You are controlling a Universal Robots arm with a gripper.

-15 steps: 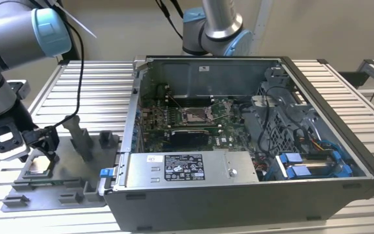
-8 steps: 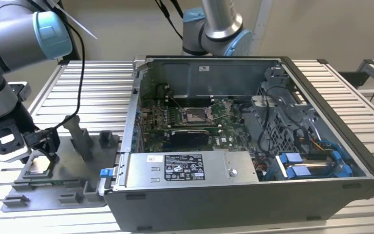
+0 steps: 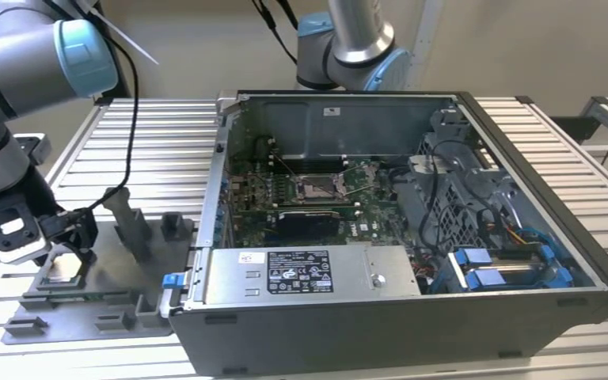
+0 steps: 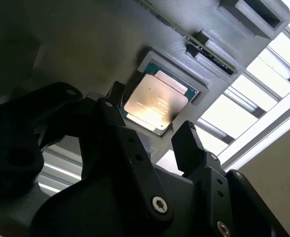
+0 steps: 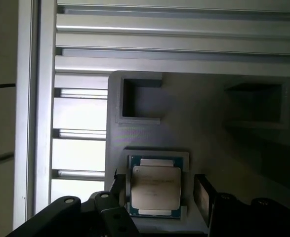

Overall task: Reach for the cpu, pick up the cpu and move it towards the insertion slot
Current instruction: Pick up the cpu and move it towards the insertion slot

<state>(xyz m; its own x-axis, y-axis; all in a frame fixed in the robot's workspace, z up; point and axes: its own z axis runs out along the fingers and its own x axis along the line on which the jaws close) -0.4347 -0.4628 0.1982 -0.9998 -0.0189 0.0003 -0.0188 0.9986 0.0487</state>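
Black fingers [image 4: 189, 142] apart, either side of cpu [image 4: 156, 103] in grey fixture [image 5: 204, 136]

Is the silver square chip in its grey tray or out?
In: the silver square cpu lies flat in the grey plastic tray, open gripper straddling it.

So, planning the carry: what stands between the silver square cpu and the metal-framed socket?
In the exterior view: upright grey plastic fixture posts and the computer case's metal wall.
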